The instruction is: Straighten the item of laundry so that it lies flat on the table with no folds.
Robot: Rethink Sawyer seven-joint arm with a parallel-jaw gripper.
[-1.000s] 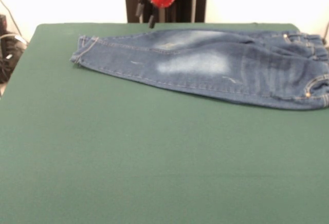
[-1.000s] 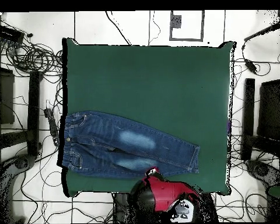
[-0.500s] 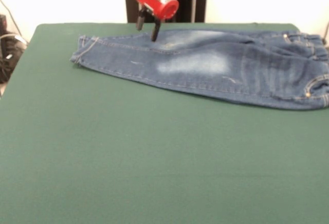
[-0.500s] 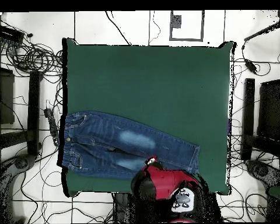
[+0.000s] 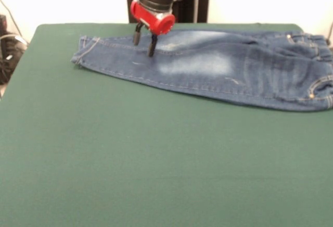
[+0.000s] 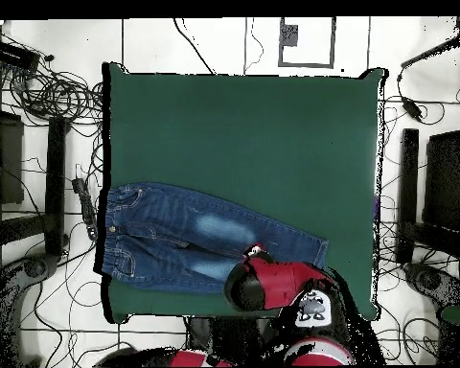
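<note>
The dark blue jeans [image 5: 218, 65] lie along the far side of the green table [image 5: 156, 159], legs one over the other, cuffs at the left, waistband at the right edge. My gripper [image 5: 144, 43] hangs open just above the legs near the cuffs, fingers [image 5: 152, 46] pointing down, holding nothing. In the overhead view the jeans [image 6: 176, 235] lie near the table's [image 6: 243, 134] bottom edge, waistband at the left, and my red gripper head [image 6: 263, 280] covers part of the legs.
The black pedestal [image 5: 166, 0] stands behind the table's far edge. Cables and dark stands [image 6: 42, 144] ring the table on the floor. The jeans' waistband reaches the table's edge.
My gripper has come down and forward from the table's far edge to just over the jeans' legs, shifting a little toward the cuffs. The jeans have not moved.
</note>
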